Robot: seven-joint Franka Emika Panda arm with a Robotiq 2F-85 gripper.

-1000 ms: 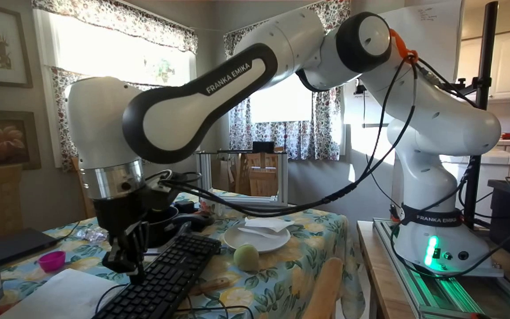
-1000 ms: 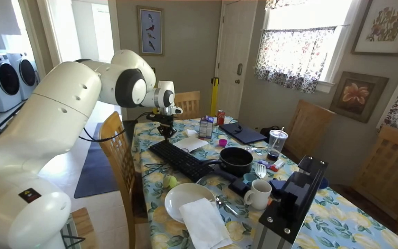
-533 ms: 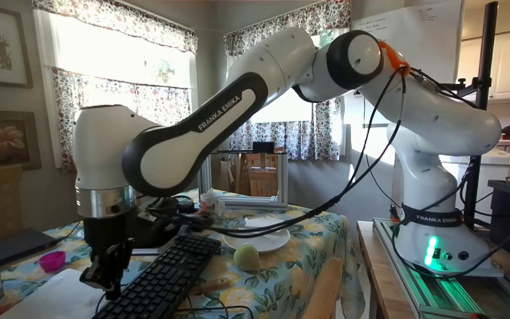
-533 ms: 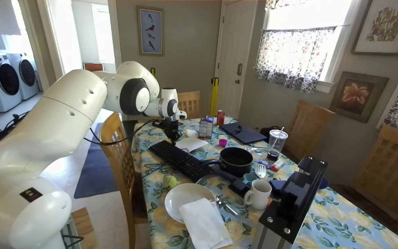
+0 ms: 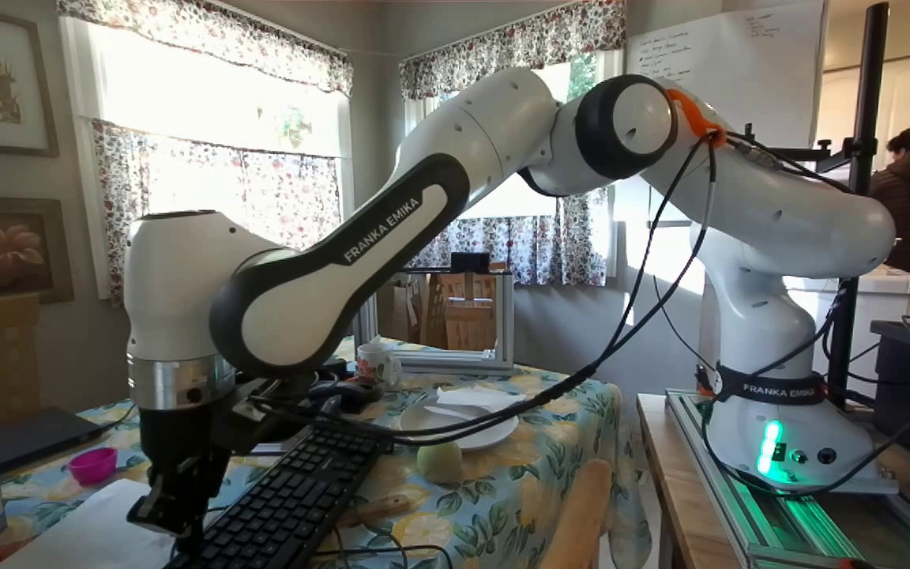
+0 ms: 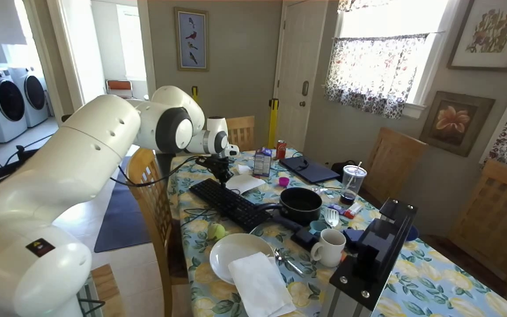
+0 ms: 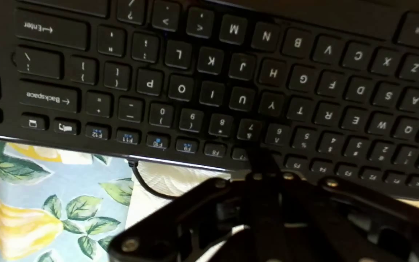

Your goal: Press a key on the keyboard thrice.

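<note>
Keyboard (image 6: 233,205) face-up, long axis diagonal in both exterior views

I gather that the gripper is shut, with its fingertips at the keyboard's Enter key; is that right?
Not quite: the gripper is shut, but its fingertips are at the function-key row of the keyboard, near the 7 key, as the wrist view shows.

This is a home's dining area: a lemon-print tablecloth (image 6: 438,268) spreads below the gripper (image 6: 223,183), in an exterior view a wooden chair (image 6: 244,128) stands beyond it, flowered curtains (image 6: 374,72) and framed pictures (image 6: 192,39) hang higher, and laundry machines (image 6: 10,100) stand well apart from it.
</note>
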